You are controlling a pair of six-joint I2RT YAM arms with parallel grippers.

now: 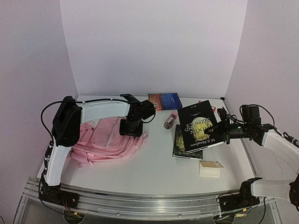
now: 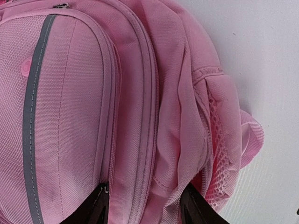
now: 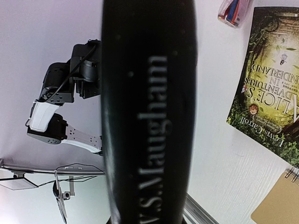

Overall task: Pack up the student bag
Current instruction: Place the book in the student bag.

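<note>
**A:** Where is the student bag [image 1: 105,140]?

**B:** It is laid flat on the left side of the counter [image 1: 154,163], all pink and floppy.

**A:** How will it handle?

**B:** It looks soft and light. It would likely sag and fold when lifted. A thick seam or the zip edge should be taken hold of, not thin cloth.

**A:** What about the left claw [image 2: 145,190]?

**B:** A fold at the bag's right end is seen between its fingers [image 2: 97,207]. The fold is not pinched yet.

**A:** And the right claw [image 1: 218,129]?

**B:** It is clamped on the black book [image 1: 200,122], which is held tilted up near the green book [image 1: 180,144], well apart from the bag.
</note>
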